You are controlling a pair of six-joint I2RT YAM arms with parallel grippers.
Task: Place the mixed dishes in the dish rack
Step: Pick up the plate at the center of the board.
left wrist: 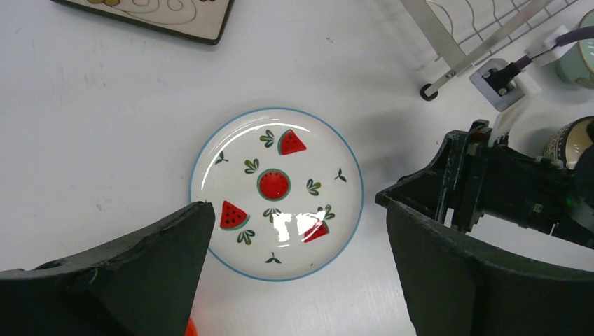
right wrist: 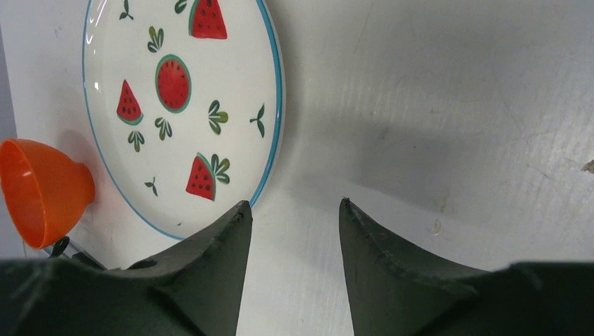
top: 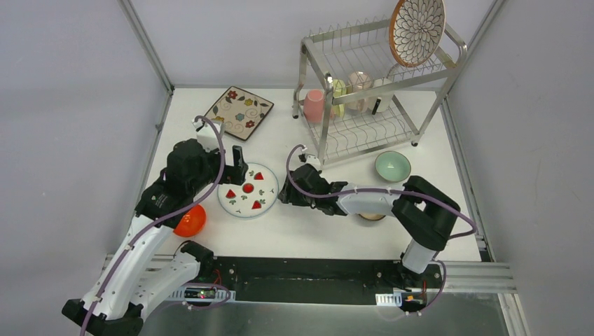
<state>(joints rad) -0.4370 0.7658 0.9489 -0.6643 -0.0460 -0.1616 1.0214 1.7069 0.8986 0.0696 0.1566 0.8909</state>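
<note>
While the round white watermelon-print plate [top: 248, 190] is lying flat on the white table [top: 315, 234], the silver wire dish rack [top: 364, 129] is holding the round petal-pattern plate [top: 417, 28], the pink cup [top: 314, 105] and several other cups. The square floral plate [top: 239, 112], orange bowl [top: 190, 221] and mint bowl [top: 392, 166] are waiting. The left gripper [left wrist: 294, 206] is hovering above the watermelon plate, spread wide. The right gripper [right wrist: 294, 210] is crouching beside its rim, half-spread and empty.

pretty sure I'm in a robotics lab cell, grey panels [top: 70, 105] all round, bare aluminium frame posts [top: 147, 45], white tabletop [top: 294, 234], metal mounting rail [top: 483, 274], loose purple cabling [top: 223, 157]
</note>
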